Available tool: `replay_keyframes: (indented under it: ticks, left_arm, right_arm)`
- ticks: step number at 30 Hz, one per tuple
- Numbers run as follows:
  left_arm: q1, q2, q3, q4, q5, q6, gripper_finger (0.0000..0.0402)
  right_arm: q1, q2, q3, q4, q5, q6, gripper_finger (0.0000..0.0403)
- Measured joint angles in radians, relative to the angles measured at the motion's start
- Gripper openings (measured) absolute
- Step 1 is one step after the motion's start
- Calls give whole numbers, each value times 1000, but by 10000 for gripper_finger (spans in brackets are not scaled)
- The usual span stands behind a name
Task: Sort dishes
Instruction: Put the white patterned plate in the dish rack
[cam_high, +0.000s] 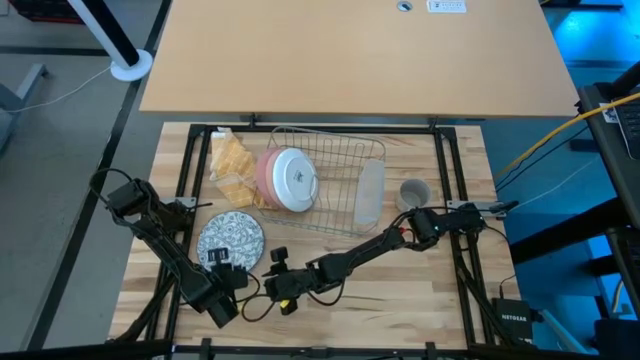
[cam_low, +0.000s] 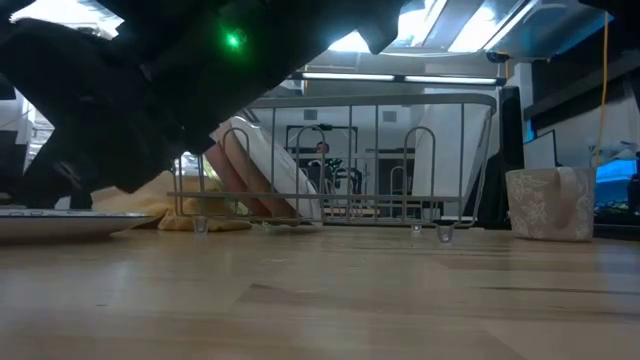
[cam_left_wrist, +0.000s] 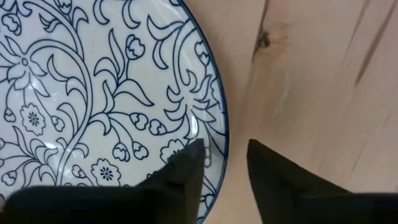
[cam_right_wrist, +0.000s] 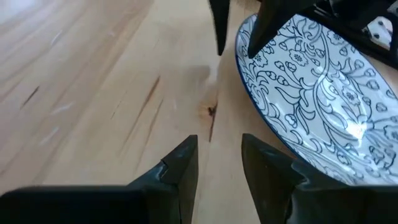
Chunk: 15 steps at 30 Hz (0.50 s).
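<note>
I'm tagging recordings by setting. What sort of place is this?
Probably a robotics lab, not a kitchen: a wire dish rack sits on a butcher-block workbench framed by rails, with cables alongside and bright screens behind.

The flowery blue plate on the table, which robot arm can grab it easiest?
The left one, probably. The left gripper is open with its fingers on either side of the plate's rim; the right gripper is open over bare wood beside it.

In the low view a dark arm (cam_low: 130, 90) fills the upper left and the patterned plate (cam_low: 60, 222) shows nearly edge-on below it. Both wrist views cut that plate off at the frame edges. The pink dishes (cam_high: 272, 178) are partly hidden behind a white-backed plate (cam_high: 296, 178).
</note>
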Motion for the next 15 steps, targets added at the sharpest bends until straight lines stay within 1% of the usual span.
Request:
replay_keyframes:
  ticks: [3,6,9,15]
  left_arm:
    - [0,0,-4,2,-2,-9,135]
    - [0,0,-9,-2,-7,6,145]
    - [1,10,-23,3,-14,-6,145]
    - [0,50,-35,-13,-25,-39,130]
  right_arm:
    - [11,-1,0,-5,3,15,128]
    - [30,-9,0,-20,33,-6,128]
    - [60,-32,0,-39,79,-49,128]
    - [117,-62,2,-48,226,-157,128]
